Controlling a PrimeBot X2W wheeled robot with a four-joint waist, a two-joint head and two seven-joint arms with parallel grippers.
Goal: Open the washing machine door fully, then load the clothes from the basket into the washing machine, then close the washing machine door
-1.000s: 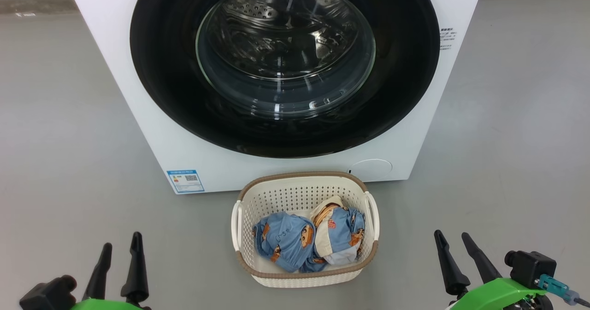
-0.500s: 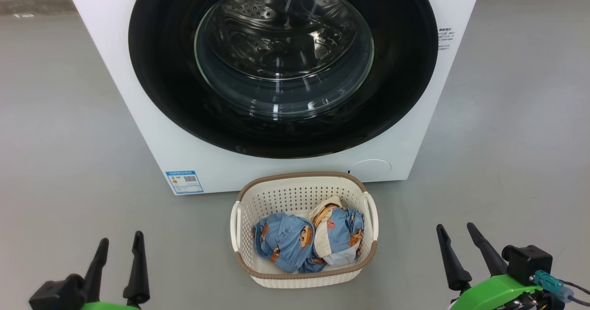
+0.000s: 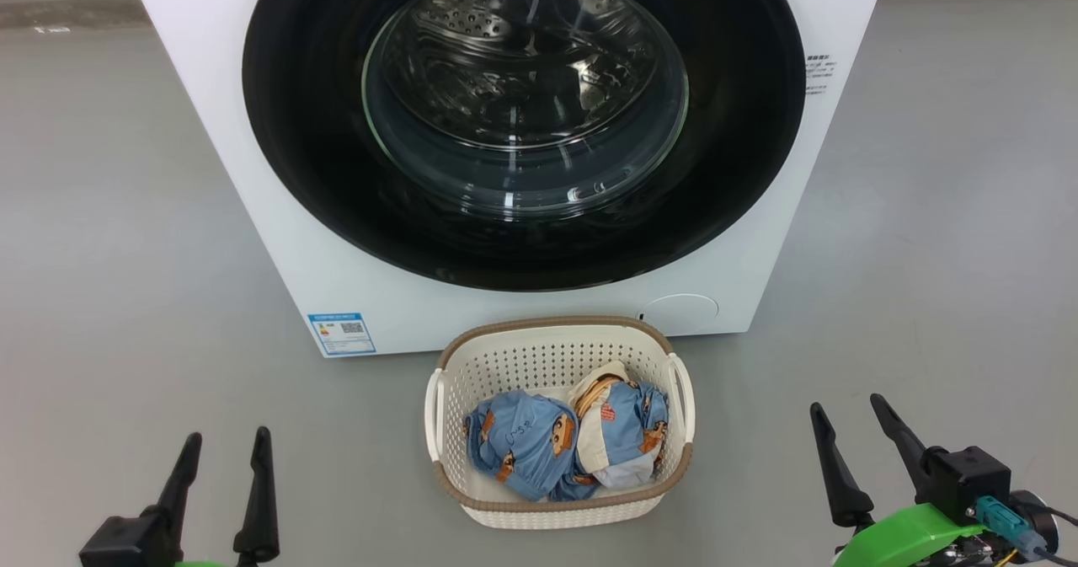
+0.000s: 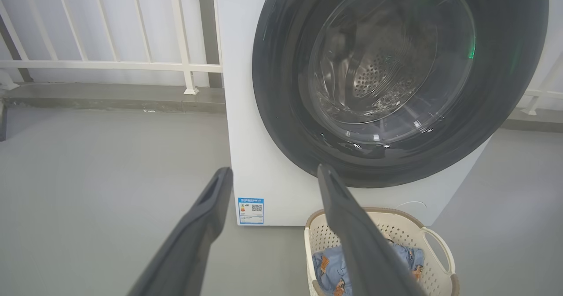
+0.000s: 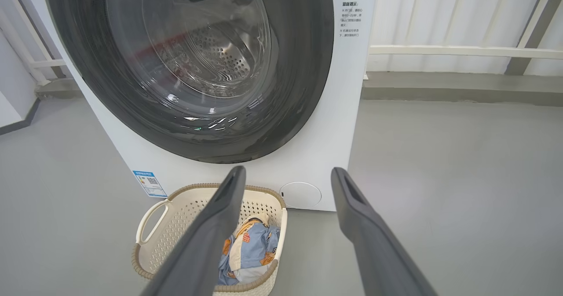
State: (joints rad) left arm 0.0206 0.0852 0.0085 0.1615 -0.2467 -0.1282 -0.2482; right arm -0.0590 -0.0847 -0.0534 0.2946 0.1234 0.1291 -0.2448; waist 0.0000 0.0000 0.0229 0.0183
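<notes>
The white washing machine (image 3: pixel 210 104) (image 4: pixel 246 124) (image 5: pixel 343 124) stands ahead with its round black door (image 3: pixel 320 171) (image 4: pixel 281 124) (image 5: pixel 303 89) shut flat against the front. On the floor before it sits the cream basket (image 3: pixel 556 335) (image 4: pixel 396 221) (image 5: pixel 176 212). Inside lie the blue cartoon-print clothes (image 3: pixel 564 445) (image 4: pixel 325 265) (image 5: pixel 257 247). My left gripper (image 3: pixel 226 441) (image 4: pixel 275 173) hangs open at the lower left, well left of the basket, holding nothing. Open and bare too, my right gripper (image 3: pixel 846 407) (image 5: pixel 288 173) sits at the lower right, off to the basket's right.
Grey floor (image 3: pixel 101 255) surrounds the machine on both sides. A white railing (image 4: pixel 110 65) (image 5: pixel 462 49) and a low kerb run behind it. A blue label sticker (image 3: pixel 341 333) sits on the machine's lower left, and a round cover (image 3: pixel 680 312) on its lower right.
My left gripper has shifted slightly right in the head view. The right gripper has risen a little and edged right. The basket, clothes and door lie unchanged.
</notes>
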